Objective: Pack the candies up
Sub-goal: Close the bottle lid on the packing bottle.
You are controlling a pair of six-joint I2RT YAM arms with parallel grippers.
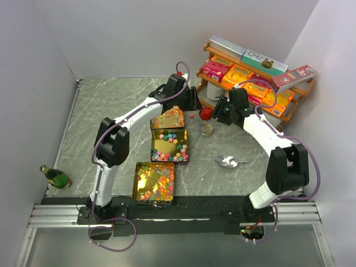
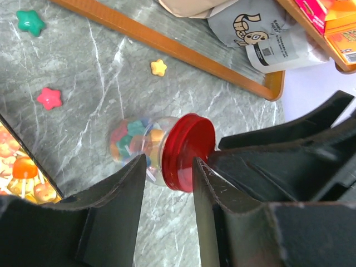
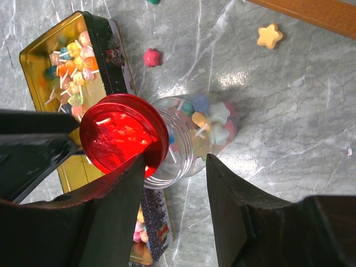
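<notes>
Far left, well away from both sets of fingers: green bottle (image 1: 55, 177) standing on the desk (image 1: 111, 105).

Three gold tins (image 1: 164, 146) sit in a row along the left arm, on the near side of the left fingers (image 2: 119, 194). All are open. We see candies (image 1: 158, 183) in each, mixed colours, thickest in the nearest tin.

Loose on the desk past the left fingers, out ahead of their tips: pink star (image 2: 49, 98), yellow star (image 2: 159, 67), green star (image 2: 29, 21).

Main item: clear jar (image 2: 133, 146) standing upright on the desk, part full of candies, red lid (image 2: 186, 147) at its mouth. We can't tell if the lid is screwed down.

- Left fingers: narrow gap, with the jar neck in line with it. One tip overlaps the glass, the other overlaps the lid rim. We cannot tell whether they are clamped on it or just over it.
- Right fingers (image 3: 119, 189): set wide, bare desk visible between them. The jar is just past the tips. One tip covers the lower edge of the lid; the other looks just clear of the glass. We see no grip here.
- Both sets of fingers meet at the lid from opposite sides, close together.

On the near side of the right fingers, apart from the jar: metal scoop (image 1: 228, 161) on the desk with something white in its bowl.

Behind the right fingers, at the far right: wooden rack (image 2: 167, 45) stacked with orange and pink boxes (image 1: 240, 73).
</notes>
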